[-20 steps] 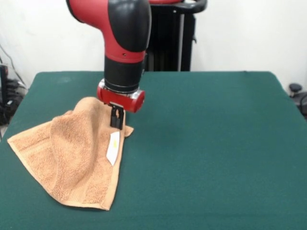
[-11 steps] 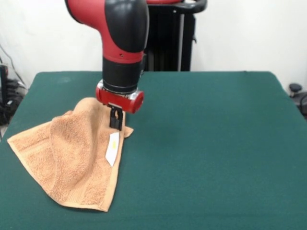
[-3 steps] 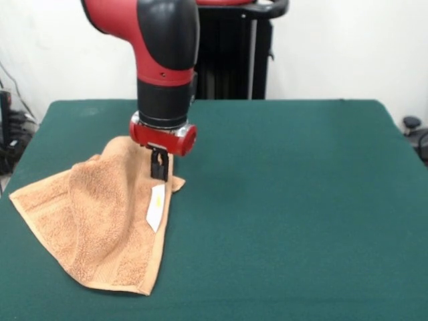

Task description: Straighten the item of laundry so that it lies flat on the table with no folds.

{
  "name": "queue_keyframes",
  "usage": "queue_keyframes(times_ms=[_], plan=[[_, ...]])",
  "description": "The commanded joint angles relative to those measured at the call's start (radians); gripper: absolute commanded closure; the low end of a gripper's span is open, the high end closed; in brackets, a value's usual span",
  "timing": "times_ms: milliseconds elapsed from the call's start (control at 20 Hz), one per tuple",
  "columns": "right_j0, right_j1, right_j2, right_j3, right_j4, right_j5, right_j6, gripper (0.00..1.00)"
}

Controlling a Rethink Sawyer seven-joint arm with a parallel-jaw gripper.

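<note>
The item of laundry [image 3: 100, 221], an orange-tan terry towel, lies rumpled at the left of the green table [image 3: 301, 200], with a raised fold running down its middle. Its white label [image 3: 157, 206] shows at the right edge. My gripper [image 3: 159, 176] comes straight down onto the towel's far right corner. The black fingers stand close together and pinch the cloth there. The towel's near-left part rests on the table close to the left edge.
The robot's black pedestal [image 3: 234, 53] stands behind the table's far edge. Green tabletop stretches to the right of the towel. The towel's left corner [image 3: 15, 196] lies near the table's left edge.
The arm and gripper have shifted a little to the left, and the towel's pinched corner has moved with them.
</note>
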Motion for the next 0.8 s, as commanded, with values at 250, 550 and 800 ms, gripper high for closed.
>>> queue_keyframes(times_ms=[250,550,800], plan=[[0.144,-0.065,-0.048,0.014,0.062,0.18,0.249,1.0],[0.19,-0.063,0.01,0.039,0.15,0.156,0.336,1.0],[0.212,-0.06,0.025,0.057,0.199,0.138,0.338,1.0]])
